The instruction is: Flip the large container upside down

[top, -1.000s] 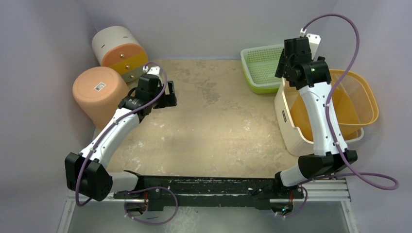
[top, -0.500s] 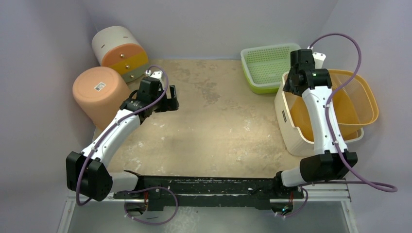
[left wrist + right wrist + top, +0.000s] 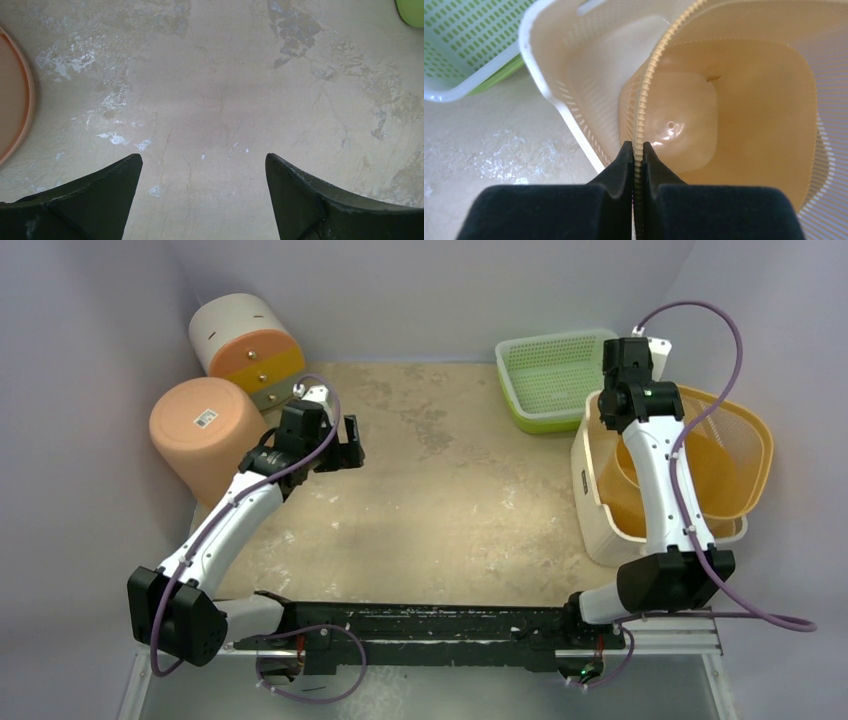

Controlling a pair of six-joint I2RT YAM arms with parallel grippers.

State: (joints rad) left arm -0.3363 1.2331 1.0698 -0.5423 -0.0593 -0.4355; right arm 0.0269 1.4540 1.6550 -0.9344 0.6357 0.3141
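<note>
My left gripper (image 3: 202, 157) hangs with its fingers apart over the table (image 3: 225, 100), well away from the work. My right gripper (image 3: 636, 146) is pinched on the rim of the orange bin (image 3: 754, 125), which is nested inside the tub (image 3: 574, 90) at the table's right side. The tub's own rim lies just left of these fingers, so the right arm is the nearer one.

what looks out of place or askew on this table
The yellow-orange slatted plastic bin sits crooked inside the cream rectangular plastic tub, tilted and overhanging its right side in the top view. The right claw is shut on the bin's thin rim, not the tub's.
</note>
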